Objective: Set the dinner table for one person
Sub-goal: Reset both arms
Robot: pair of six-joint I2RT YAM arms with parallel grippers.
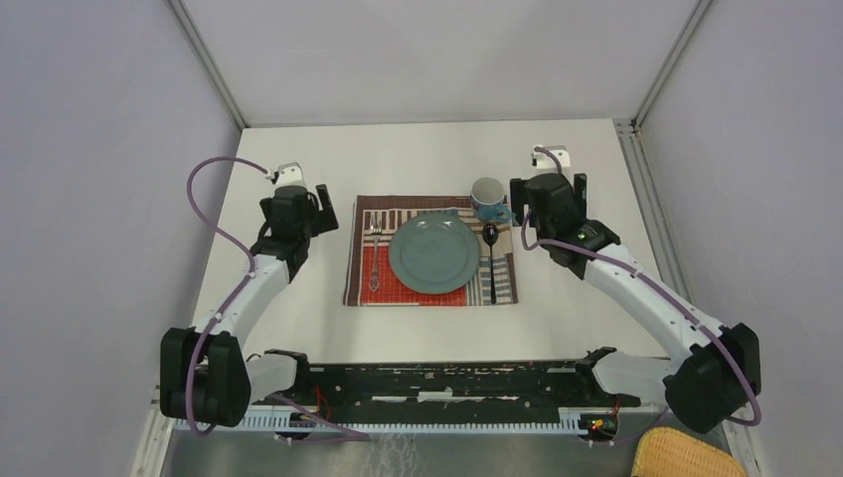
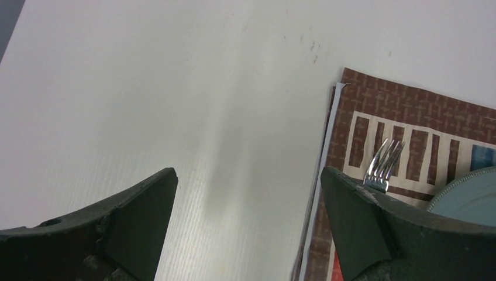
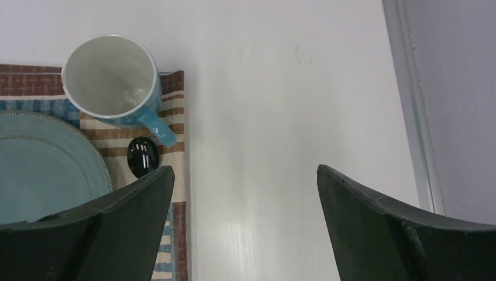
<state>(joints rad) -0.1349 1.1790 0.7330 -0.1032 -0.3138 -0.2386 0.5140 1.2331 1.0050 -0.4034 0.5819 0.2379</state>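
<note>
Judging by the layout, the setting looks complete: fork left of the plate, spoon right, mug at its far right, on a placemat on the bench. Flanking the plate, the left jaws and right jaws stand apart, empty; next calls for retreat only.

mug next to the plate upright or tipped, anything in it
Upright and empty: the mug stands mouth up on the placemat, its bare white inside visible from above.
</note>
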